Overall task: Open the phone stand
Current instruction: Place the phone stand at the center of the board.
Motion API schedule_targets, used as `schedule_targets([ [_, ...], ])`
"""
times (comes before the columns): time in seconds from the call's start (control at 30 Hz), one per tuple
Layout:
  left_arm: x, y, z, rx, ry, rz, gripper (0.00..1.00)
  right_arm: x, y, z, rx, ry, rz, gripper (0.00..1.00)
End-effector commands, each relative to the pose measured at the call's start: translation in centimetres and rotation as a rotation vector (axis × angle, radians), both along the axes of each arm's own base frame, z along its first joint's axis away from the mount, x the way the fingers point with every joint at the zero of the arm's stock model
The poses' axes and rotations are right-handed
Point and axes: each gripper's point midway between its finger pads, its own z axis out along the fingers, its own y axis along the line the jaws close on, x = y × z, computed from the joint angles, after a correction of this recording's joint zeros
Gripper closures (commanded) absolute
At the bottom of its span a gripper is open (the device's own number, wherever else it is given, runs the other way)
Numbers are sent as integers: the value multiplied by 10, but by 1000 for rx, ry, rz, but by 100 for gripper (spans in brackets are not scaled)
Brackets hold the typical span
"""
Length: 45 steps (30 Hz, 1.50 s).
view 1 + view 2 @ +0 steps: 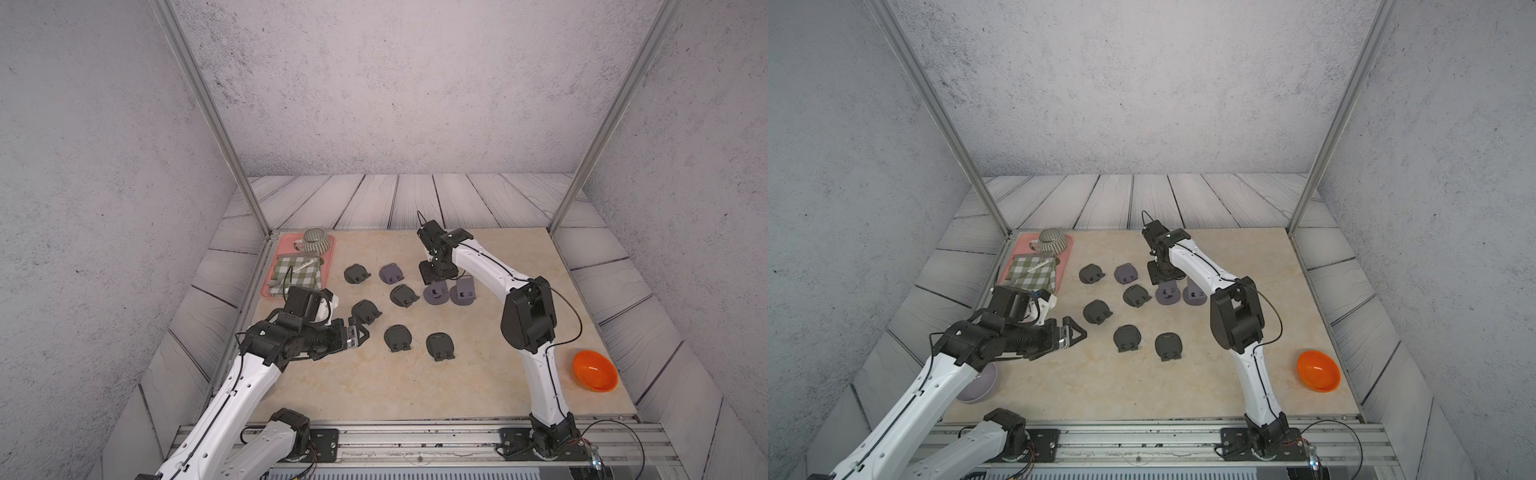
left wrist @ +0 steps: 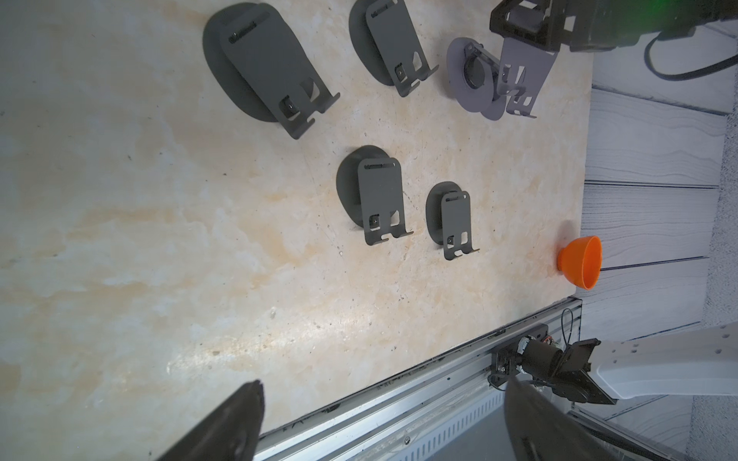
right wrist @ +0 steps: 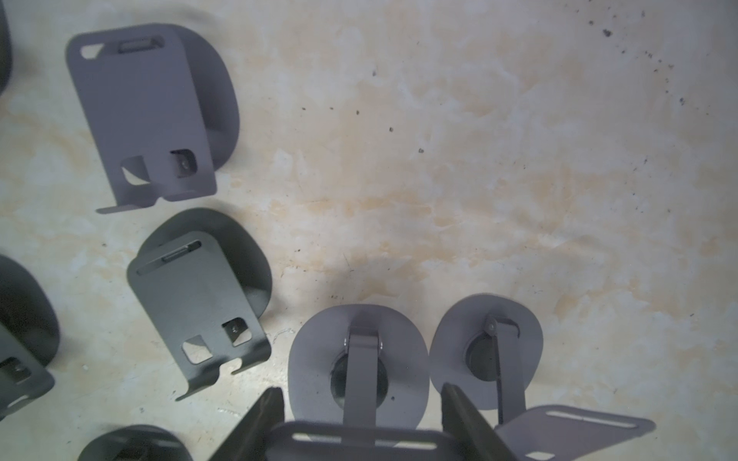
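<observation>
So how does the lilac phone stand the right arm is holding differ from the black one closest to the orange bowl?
The lilac phone stand is pale; the black phone stand is dark. The lilac one is unfolded, its plate raised off the base; the black one lies folded flat. The right gripper clasps the lilac one's plate; nothing touches the black one. Both have oval bases and slotted plates.

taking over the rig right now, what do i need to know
Left gripper: open, empty, beside a folded dark stand.
Right gripper: closed on the plate of a lilac stand, plate already raised off its base.
Done: a second lilac stand next to it stands open.
To do: six lie folded, five dark plus one folded lilac stand.
</observation>
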Motion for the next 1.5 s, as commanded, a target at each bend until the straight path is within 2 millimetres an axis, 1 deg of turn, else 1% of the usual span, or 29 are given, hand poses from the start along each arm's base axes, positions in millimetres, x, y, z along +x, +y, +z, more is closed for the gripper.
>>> schedule_targets([
  [0.0,-2,2,-4,3,7,5,2,8,2,0,33,-2,-20,44],
  [0.2,-7,4,-9,-2,18,17,2,10,4,-11,48,24,-27,43],
  [0.3,-9,5,-10,-4,19,21,2,10,4,-15,50,34,-32,40],
  [0.53,-12,6,-11,-9,16,31,2,9,2,-18,46,42,-34,28],
  [0.63,-13,7,-11,-12,14,35,2,8,1,-16,47,40,-31,16],
  [0.7,-14,7,-11,-13,13,40,2,8,2,-14,48,38,-28,3],
  [0.73,-14,7,-11,-16,13,42,2,8,2,-11,50,33,-26,1],
  [0.9,-15,8,-10,-23,8,51,2,7,1,4,59,11,-19,1],
  [1.2,-21,10,-9,-45,4,66,2,0,-2,51,97,-60,-16,1],
  [1.33,-27,10,-13,-63,12,77,2,-10,-5,70,111,-86,-11,1],
  [1.47,-31,10,-15,-82,12,86,2,-29,-8,82,113,-89,5,1],
])
